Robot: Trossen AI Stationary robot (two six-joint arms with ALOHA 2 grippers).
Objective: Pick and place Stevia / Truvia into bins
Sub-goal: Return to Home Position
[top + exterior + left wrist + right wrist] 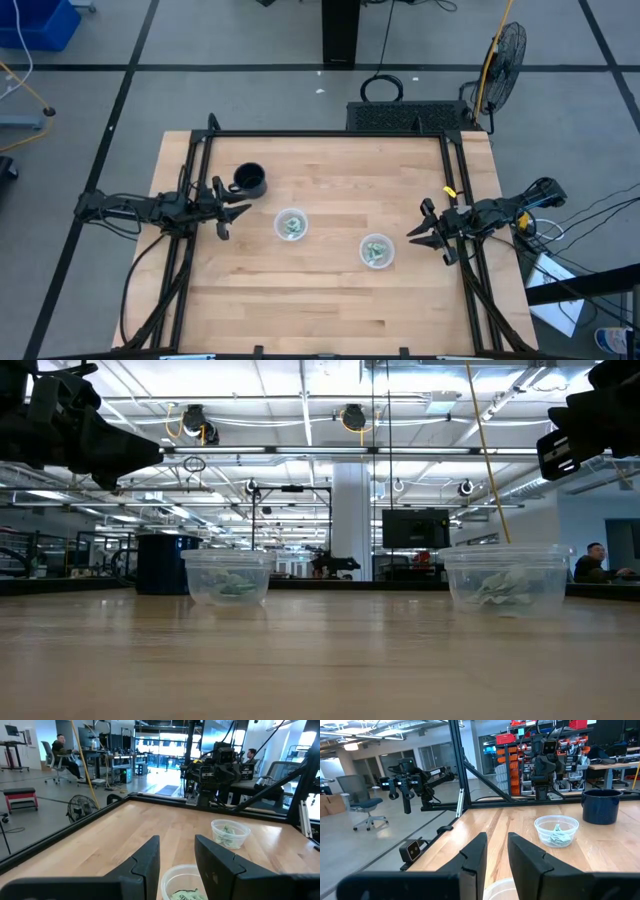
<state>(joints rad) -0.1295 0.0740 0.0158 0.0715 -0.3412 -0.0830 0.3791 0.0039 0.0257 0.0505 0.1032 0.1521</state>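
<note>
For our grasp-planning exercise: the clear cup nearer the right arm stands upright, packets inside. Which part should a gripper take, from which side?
Probably the rim of the clear cup, from straight above: it stands upright, round and open-topped, so one finger can slip inside the wall, one outside. Pick the rim section facing the right gripper, clear of the packets.

Matte black throughout: slim, angular left arm (140, 208) at mid-left and right arm (505, 210) at mid-right, black cables (133, 290) trailing lower left; broad, wedge-shaped fingers (147, 862) with flat inner faces
</note>
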